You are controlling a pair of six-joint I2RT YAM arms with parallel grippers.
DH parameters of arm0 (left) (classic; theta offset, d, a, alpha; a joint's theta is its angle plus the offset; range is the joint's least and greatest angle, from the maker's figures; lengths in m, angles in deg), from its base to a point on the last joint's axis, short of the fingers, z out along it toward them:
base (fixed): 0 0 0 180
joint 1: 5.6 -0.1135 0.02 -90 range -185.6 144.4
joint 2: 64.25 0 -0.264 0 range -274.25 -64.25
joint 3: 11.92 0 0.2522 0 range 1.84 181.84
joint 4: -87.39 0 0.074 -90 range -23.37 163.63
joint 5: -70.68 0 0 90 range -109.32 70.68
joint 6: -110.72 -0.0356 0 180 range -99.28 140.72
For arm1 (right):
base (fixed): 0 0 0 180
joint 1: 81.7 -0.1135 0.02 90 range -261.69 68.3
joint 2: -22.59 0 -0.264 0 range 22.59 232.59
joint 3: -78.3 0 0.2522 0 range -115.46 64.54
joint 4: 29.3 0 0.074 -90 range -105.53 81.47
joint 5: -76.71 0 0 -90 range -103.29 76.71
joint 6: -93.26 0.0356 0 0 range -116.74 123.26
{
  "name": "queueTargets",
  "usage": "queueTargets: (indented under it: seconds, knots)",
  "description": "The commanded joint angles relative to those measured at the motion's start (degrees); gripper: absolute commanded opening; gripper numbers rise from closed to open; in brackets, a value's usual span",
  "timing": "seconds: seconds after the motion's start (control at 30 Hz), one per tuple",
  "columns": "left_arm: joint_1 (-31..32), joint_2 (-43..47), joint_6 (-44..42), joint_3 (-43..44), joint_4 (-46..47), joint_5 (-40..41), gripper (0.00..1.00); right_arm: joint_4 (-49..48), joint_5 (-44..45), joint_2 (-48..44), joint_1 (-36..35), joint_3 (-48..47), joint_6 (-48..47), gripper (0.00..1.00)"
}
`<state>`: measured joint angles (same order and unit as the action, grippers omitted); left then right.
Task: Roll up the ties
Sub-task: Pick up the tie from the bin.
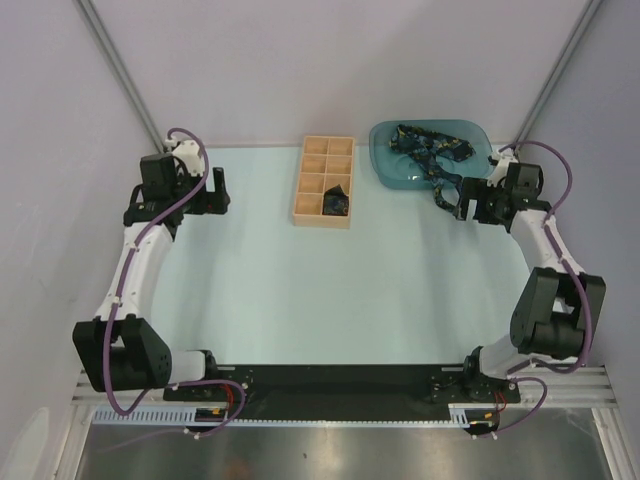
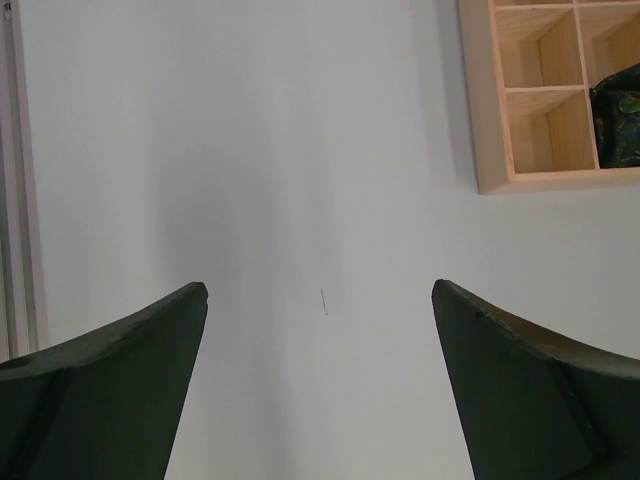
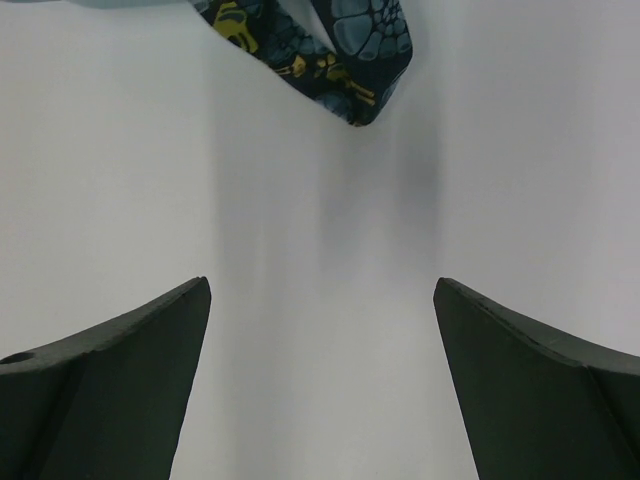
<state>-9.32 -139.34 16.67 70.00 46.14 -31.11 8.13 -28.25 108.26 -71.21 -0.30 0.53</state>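
Note:
Dark patterned ties (image 1: 428,148) lie heaped in the teal tray (image 1: 385,160) at the back right, one end hanging over the tray's front edge onto the table. That pointed end (image 3: 345,60) shows at the top of the right wrist view. A dark rolled tie (image 1: 336,201) sits in the near right compartment of the wooden box (image 1: 303,198); it also shows in the left wrist view (image 2: 620,115). My right gripper (image 1: 462,205) (image 3: 320,290) is open and empty, just short of the hanging tie end. My left gripper (image 1: 221,190) (image 2: 320,290) is open and empty, left of the box.
The wooden box (image 2: 490,130) has several empty compartments. Metal frame posts rise at the back corners. A black rail runs along the near table edge by the arm bases.

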Motion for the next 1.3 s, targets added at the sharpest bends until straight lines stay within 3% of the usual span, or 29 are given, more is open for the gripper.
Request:
queueTargets:
  seconds: [0.0,0.33,0.8,1.0,1.27]
  knots:
    - [0.1,-0.1,-1.4,2.2,1.4,0.3,0.99,-11.7,5.4,4.6,-1.8,-1.0,-5.0,1.00]
    - [0.0,0.0,-3.8,1.7,1.0,2.7,1.00,-26.9,10.9,17.2,-9.1,-2.9,-8.3,1.00]
    - [0.1,-1.0,-4.1,2.6,-0.5,2.1,1.00,-29.3,27.9,28.3,-14.0,-12.2,1.4,0.97]
    - [0.1,-0.8,-3.8,1.9,-0.6,1.3,0.99,-19.6,22.0,25.1,-13.4,-11.9,3.3,0.91]
    - [0.0,-0.3,-4.8,0.7,-1.3,-1.3,0.99,-16.1,11.7,15.8,-9.8,-7.6,-0.9,1.00]
